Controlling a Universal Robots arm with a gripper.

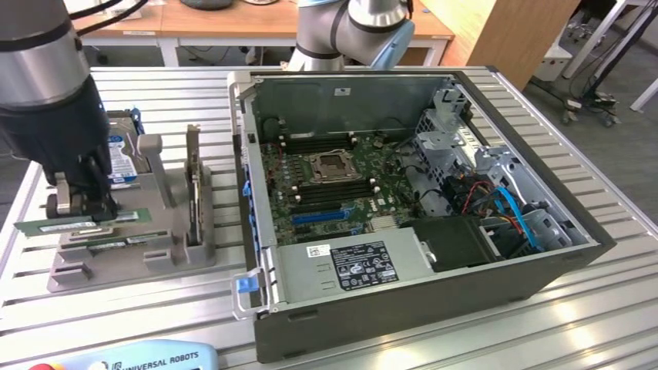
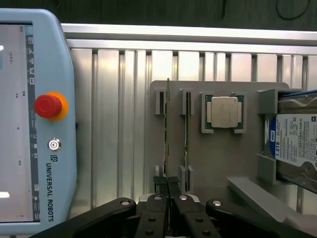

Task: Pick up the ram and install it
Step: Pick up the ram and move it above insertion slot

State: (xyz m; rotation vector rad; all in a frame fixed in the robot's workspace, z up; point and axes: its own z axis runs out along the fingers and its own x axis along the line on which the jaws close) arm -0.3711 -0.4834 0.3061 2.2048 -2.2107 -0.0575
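Observation:
The ram (image 1: 46, 226) is a long thin green stick held level over the grey holder (image 1: 123, 258) at the exterior view's left. My gripper (image 1: 88, 214) is shut on its middle from above. In the wrist view the ram (image 2: 167, 124) shows edge-on, running away from my closed fingertips (image 2: 168, 184) along its slot. It looks raised a little above the holder (image 2: 218, 158). A second green stick (image 2: 186, 129) sits in the neighbouring slot.
The open computer case (image 1: 514, 254) lies at the exterior view's right, motherboard (image 1: 340, 173) exposed. On the holder are an upright expansion card (image 1: 193, 185), a silver processor (image 2: 224, 112) and a hard drive (image 2: 297, 144). A teach pendant (image 2: 34, 114) lies on the slatted table.

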